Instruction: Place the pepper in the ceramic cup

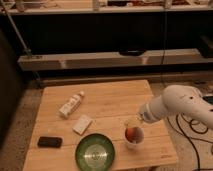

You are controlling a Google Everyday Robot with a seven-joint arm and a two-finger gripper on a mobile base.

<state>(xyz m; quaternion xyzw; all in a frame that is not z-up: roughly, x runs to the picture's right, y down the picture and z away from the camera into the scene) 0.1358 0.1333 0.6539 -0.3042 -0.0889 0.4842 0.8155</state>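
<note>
The small white ceramic cup (134, 140) stands on the wooden table (107, 102) near its front right, just right of the green bowl. The red-orange pepper (132, 133) stands upright in the cup's mouth, and my gripper's pale open fingers are above the rim. My gripper (135, 120) comes in from the right on the white arm (176, 104) and is right over the cup, at the pepper's top end.
A wide green bowl (95, 151) sits at the table's front middle. A white packet (82, 124), a white bottle lying down (71, 104) and a dark flat object (50, 142) lie on the left half. Dark shelving stands behind the table. Cables lie on the floor at the right.
</note>
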